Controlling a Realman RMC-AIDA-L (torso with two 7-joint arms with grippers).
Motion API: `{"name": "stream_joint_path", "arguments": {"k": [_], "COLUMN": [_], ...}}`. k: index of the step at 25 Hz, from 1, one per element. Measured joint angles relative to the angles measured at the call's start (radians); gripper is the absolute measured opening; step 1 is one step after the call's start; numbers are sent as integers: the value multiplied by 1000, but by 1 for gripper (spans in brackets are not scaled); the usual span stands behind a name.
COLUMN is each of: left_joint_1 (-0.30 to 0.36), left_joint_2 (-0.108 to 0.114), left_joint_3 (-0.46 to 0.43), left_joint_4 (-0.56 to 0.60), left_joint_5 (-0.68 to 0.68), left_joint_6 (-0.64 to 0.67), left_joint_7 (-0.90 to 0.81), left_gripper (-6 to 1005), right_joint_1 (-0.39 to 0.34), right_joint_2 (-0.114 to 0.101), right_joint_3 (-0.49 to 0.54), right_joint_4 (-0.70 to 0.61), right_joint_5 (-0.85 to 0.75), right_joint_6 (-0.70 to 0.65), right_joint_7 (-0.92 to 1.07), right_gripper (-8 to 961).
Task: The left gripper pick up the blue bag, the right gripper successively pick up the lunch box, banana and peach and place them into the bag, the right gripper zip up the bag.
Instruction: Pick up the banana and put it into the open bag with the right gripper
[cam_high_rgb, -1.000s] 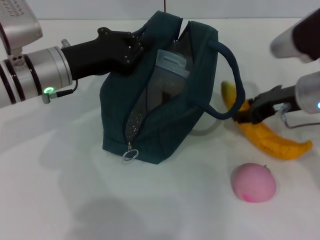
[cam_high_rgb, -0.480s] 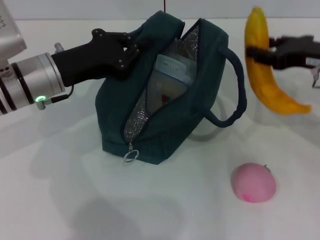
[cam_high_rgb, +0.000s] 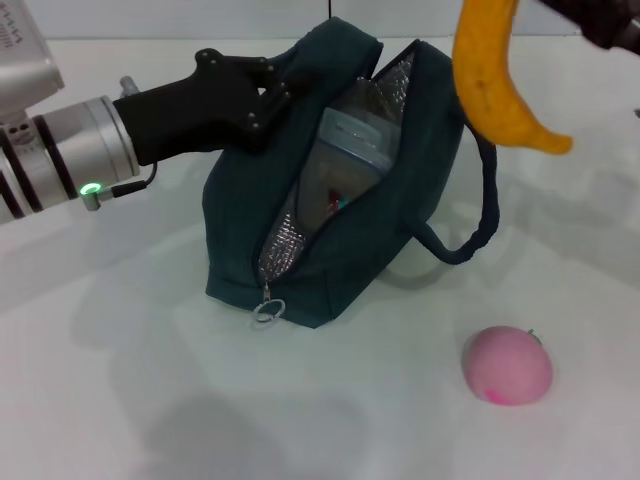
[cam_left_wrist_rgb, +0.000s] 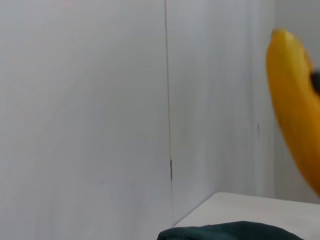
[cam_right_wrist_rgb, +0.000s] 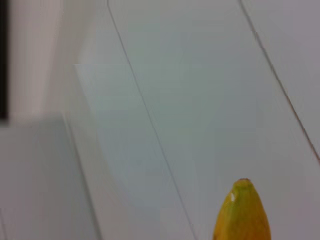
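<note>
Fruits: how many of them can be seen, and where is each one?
2. The banana hangs in the air above the open blue bag, to its right. The peach lies on the table, right of the bag and nearer the robot. More could be hidden inside the bag.

The lunch box (cam_high_rgb: 352, 150) sits in the blue bag (cam_high_rgb: 330, 250), the peach (cam_high_rgb: 507, 364) to its right.

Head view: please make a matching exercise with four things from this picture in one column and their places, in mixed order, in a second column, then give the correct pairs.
Things:
1. banana
2. lunch box
3. peach
4. zipper ring pull

Places:
A. lying on the table, apart from the bag
B. in the air above the blue bag, at its open side
C. hanging at the bag's lower front end
D. standing inside the open bag

Pairs: 1-B, 2-D, 3-A, 4-C
</note>
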Motion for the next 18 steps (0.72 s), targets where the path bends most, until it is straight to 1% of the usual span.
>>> {"name": "stream_joint_path", "arguments": {"k": [1, 4, 8, 11, 13, 18], "left_joint_1": [-2, -11, -16, -23, -44, -55], "left_joint_2": [0, 0, 0, 0, 0, 0], "left_joint_3": [4, 19, 41, 46, 54, 60], "left_joint_4": [0, 0, -1, -8, -23, -29], "left_joint_5": [0, -3, -20, -23, -23, -23], "left_joint_6": [0, 0, -2, -5, -6, -7], "left_joint_7": [0, -1, 0, 2, 6, 7], "left_gripper": [109, 110, 111, 111, 112, 113], "right_joint_1": [55, 138, 212, 253, 269, 286], "right_joint_2": [0, 0, 12, 14, 14, 13], "right_joint_3": [26, 53, 37, -41, -107, -283], "right_joint_4": [122, 275, 371, 424, 445, 441], "right_joint_5": [38, 54, 62, 127, 186, 348], "right_joint_6": [-62, -106, -111, -110, -103, -96], "right_joint_7": [-35, -76, -148, -191, -224, -364], "right_gripper": [471, 471, 470, 470, 470, 471]}}
